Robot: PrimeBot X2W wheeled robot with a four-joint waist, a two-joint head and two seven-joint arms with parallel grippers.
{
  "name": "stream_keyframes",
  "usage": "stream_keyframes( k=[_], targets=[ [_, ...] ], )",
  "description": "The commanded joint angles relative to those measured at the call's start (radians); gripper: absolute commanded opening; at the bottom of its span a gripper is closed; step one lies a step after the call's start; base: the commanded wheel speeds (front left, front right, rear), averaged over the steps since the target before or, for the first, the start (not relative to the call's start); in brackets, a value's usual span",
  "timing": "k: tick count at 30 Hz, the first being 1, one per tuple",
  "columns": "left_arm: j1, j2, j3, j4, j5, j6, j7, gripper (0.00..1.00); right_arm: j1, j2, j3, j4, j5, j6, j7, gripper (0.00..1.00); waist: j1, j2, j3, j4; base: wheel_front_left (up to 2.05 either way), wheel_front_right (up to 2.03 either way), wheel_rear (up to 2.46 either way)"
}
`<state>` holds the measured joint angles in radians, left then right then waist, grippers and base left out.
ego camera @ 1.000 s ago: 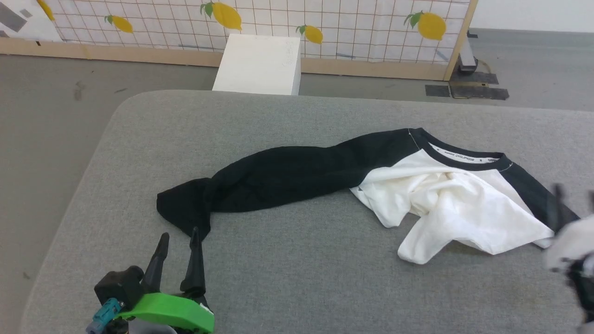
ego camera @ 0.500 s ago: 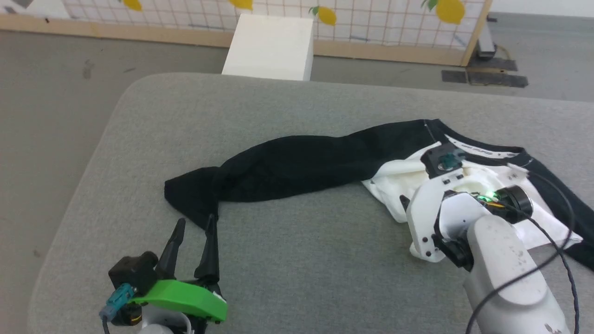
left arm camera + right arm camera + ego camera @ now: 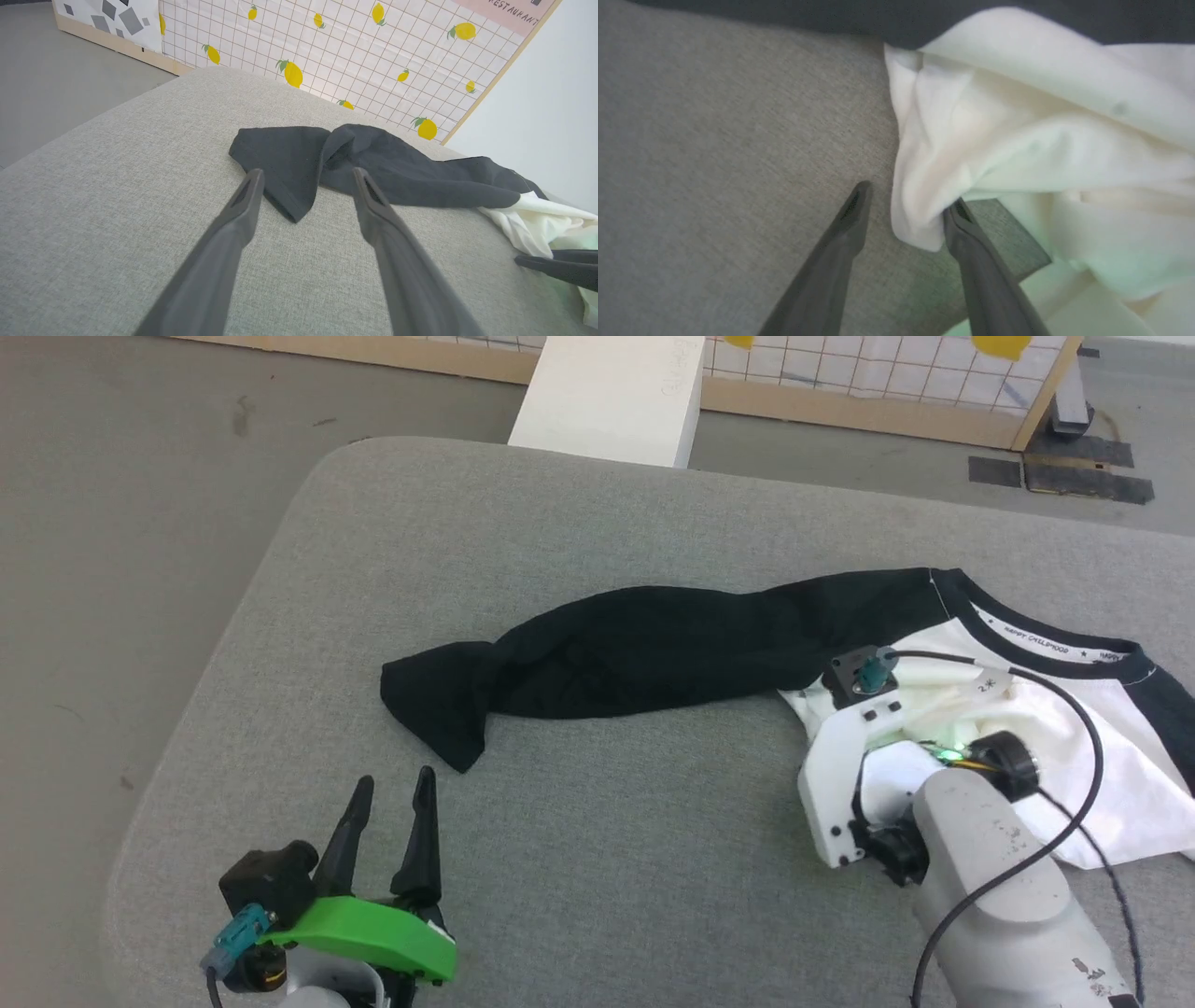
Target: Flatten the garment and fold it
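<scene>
The garment lies crumpled on the grey table (image 3: 607, 859). Its black sleeve (image 3: 653, 649) stretches left and its white body (image 3: 1111, 756) is bunched at the right, below the black collar. My right arm (image 3: 878, 775) reaches down onto the white body's left edge. In the right wrist view, my right gripper (image 3: 909, 193) straddles a white fold (image 3: 920, 219): one finger touches the cloth, the other stands a little clear, so the jaws remain apart. My left gripper (image 3: 395, 777) hovers open above the table just short of the sleeve cuff (image 3: 280, 158), with nothing between its fingers (image 3: 243, 205).
A white box (image 3: 616, 392) stands on the floor beyond the table's far edge, in front of a lemon-patterned screen (image 3: 887, 373). The table's rounded left corner and the grey floor (image 3: 112, 523) lie to the left.
The head camera has tilted down and turned. My right arm has come in from the right edge onto the white body, its fingers narrowing around a fold. The left gripper has stayed put.
</scene>
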<state>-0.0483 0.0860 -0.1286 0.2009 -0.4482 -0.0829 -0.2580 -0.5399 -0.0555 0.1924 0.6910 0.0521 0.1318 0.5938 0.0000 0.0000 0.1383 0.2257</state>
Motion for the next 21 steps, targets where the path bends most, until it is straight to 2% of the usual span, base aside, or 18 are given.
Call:
stream_keyframes(
  k=[1,6,10,15,21],
  targets=[
    [-0.013,-0.008,0.005,0.003,0.015,-0.006,-0.004,1.0,0.003,0.005,0.029,0.006,0.045,-0.001,-0.006,0.0,0.0,0.0,-0.012,-0.006,0.0,0.0,0.0],
    [-0.003,-0.012,0.006,0.005,0.018,-0.008,-0.004,1.0,0.037,0.005,0.155,-0.057,0.208,-0.001,0.04,0.0,0.0,0.0,-0.04,-0.028,0.0,0.0,0.0],
    [0.001,-0.014,0.003,0.007,0.019,-0.01,-0.004,1.0,0.09,-0.008,0.265,-0.166,0.344,-0.001,0.141,0.0,0.0,0.0,-0.054,-0.039,0.0,0.0,0.0],
    [0.003,-0.017,0.002,0.009,0.018,-0.011,-0.004,1.0,0.183,-0.06,0.392,-0.337,0.511,-0.001,0.31,0.0,0.0,0.0,-0.064,-0.044,0.0,0.0,0.0],
    [0.013,-0.018,0.004,0.01,0.016,-0.014,-0.004,1.0,0.269,-0.13,0.497,-0.492,0.627,-0.001,0.454,0.0,0.0,0.0,-0.064,-0.04,0.0,0.0,0.0]
  ],
)
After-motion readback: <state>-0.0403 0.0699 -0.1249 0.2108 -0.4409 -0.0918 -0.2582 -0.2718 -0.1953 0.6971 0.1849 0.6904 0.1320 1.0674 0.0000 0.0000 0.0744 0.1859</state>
